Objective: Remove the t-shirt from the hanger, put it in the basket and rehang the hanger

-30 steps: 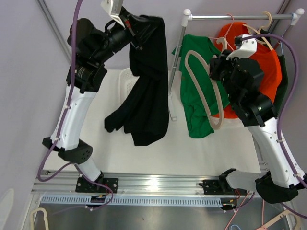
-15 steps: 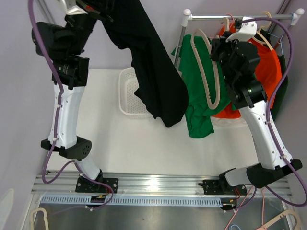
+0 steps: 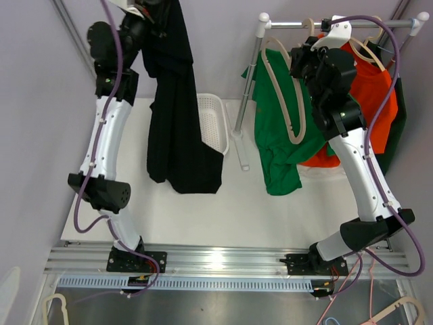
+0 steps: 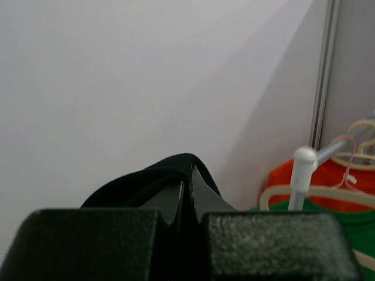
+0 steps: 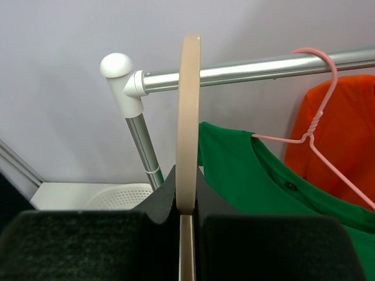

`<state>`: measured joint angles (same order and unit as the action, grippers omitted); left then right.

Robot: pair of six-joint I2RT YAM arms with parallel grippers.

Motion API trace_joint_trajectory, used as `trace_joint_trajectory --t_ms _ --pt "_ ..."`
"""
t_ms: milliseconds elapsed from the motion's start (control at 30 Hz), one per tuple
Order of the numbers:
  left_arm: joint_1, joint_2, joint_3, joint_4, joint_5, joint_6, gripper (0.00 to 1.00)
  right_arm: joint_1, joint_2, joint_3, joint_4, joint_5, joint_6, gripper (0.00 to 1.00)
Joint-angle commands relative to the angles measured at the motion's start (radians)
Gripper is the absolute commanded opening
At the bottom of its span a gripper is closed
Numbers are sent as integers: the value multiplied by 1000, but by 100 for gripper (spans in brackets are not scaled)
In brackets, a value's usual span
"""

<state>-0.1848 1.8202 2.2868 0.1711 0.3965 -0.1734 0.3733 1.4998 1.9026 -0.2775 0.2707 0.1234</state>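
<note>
The black t-shirt (image 3: 177, 108) hangs full length from my left gripper (image 3: 147, 8), raised high at the back left and shut on a fold of its cloth (image 4: 170, 170). Its hem reaches down to the table beside the basket. My right gripper (image 3: 306, 49) is shut on the bare beige hanger (image 3: 292, 112), held edge-on just below the rail; in the right wrist view the hanger (image 5: 188, 111) rises straight out of the closed jaws (image 5: 186, 196). The t-shirt and the hanger are well apart.
A metal clothes rack (image 3: 338, 24) stands at the back right. On it hang a green t-shirt (image 3: 270, 142) on a pink wire hanger (image 5: 316, 126) and an orange garment (image 3: 372, 101). A white perforated basket (image 3: 213, 125) lies on the table behind the black t-shirt.
My left arm has swung the black t-shirt leftwards and straightened up, so the cloth now hangs left of the basket. My right arm has moved the beige hanger back towards the rail.
</note>
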Motion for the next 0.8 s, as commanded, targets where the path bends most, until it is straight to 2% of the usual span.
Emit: trace_joint_trajectory --t_ms 0,133,200,333,367,400,467,500,567,600,633,767 --pt "15 45 -71 -27 19 -83 1 -13 10 46 70 -59 7 0" --pt "-7 33 -229 -16 -22 -100 1 -30 39 81 84 -100 4 0" --pt "-15 34 -233 4 -30 -94 1 -33 56 96 86 -111 -2 0" --pt "-15 86 -25 -90 -71 -61 1 -33 76 139 63 -120 -8 0" --pt "-15 102 94 -116 -71 -63 1 -33 74 136 63 -119 -10 0" --pt "-15 114 111 -148 -74 -67 1 -33 74 133 63 -119 -11 0" --pt "-16 96 62 -156 -85 -93 1 -36 73 118 70 -119 -14 0" --pt "-16 85 -40 -163 -96 -103 1 -39 73 112 73 -125 -14 0" --pt "-18 41 -137 -163 -116 -159 1 -42 74 96 102 -143 -19 0" --pt "-21 25 -285 -163 -111 -182 1 -42 77 90 116 -149 -34 0" --pt "-42 15 -324 -212 -119 -198 1 -43 79 85 133 -153 -42 0" --pt "-102 -12 -499 -416 -324 -244 1 -50 114 90 195 -179 -74 0"
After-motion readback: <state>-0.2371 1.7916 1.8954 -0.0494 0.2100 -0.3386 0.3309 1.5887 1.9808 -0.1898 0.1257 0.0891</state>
